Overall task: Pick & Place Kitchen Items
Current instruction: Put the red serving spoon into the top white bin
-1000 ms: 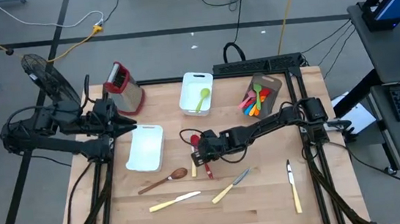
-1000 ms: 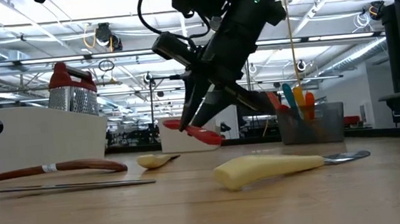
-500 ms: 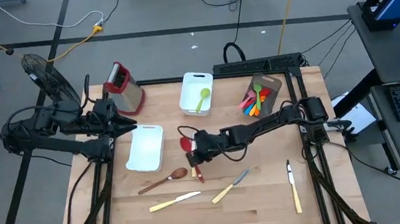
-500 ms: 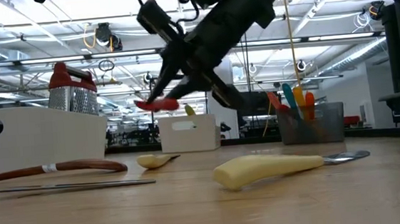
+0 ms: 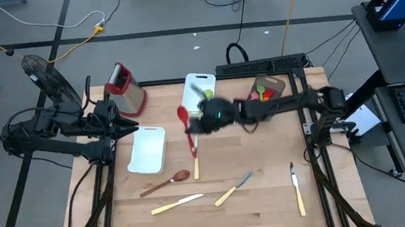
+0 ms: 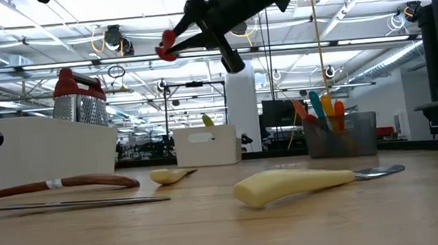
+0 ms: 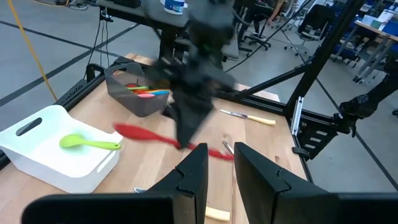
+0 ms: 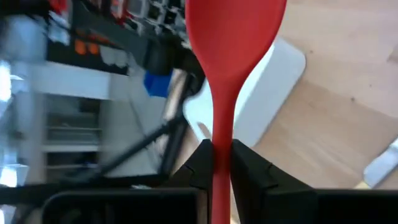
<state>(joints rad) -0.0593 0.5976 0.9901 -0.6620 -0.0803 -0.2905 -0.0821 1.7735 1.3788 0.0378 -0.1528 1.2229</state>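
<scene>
**One red spoon in the air over the table**

Two arms are showing in the high view; the right gripper [image 5: 195,125] is reaching across the middle of the table, its fingers pinching the handle of a red silicone spoon [image 5: 183,117]; the spoon is hanging clear of the wood, its bowl pointing toward the back of the table, just beside the white tub [image 5: 198,93] with a green spoon [image 5: 206,98] lying in it. In the low view the red spoon is sitting high above the tabletop. The left gripper [image 5: 133,125] is waiting at the table's left edge, near the metal grater [image 5: 125,87] and a second white tub [image 5: 147,149], its fingers nearly together and holding nothing. Lying on the wood are a wooden spoon [image 5: 166,182], four cream-handled knives [image 5: 176,203] [image 5: 233,189] [image 5: 297,188]; coloured utensils are standing in the brown holder [image 5: 264,95].
</scene>
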